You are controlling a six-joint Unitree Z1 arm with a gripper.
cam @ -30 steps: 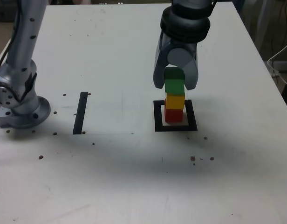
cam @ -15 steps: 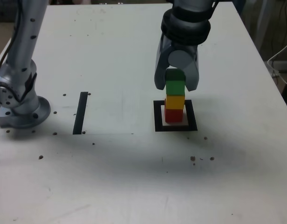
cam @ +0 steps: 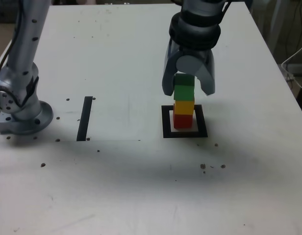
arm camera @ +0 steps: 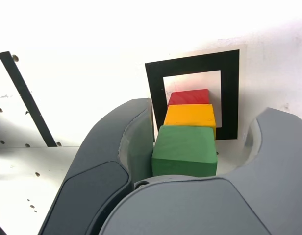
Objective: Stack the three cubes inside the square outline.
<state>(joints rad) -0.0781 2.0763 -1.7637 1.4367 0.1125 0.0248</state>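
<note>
Since the earlier frames the tool point(cam: 188, 90) has let its jaws spread: a second ago they pinched the green cube point(cam: 184, 91) from both sides, and now the jaw on the exterior view's right stands clear of it with a visible gap, while the other looks just beside or barely touching the block. The wrist view agrees, showing the green cube point(arm camera: 184, 151) free between parted jaws, so the tool is spread and carries nothing. The stack itself has not shifted: the red cube point(cam: 182, 120) sits on the white centre of the square outline point(cam: 166, 122), the yellow cube point(cam: 184, 106) on top of it, green on top of that, all roughly in line. The worktop point(cam: 116, 58) and the short black strip point(cam: 84, 118) look unchanged. As for handling, these blocks appear small, light, stiff and smooth-faced, likely to slide or topple at a sideways nudge; I would judge the best hold to be on two opposite flat side faces, squarely and near the middle. With the tower three high, any retreat probably wants to be straight up, so that neither jaw drags the top block.
</note>
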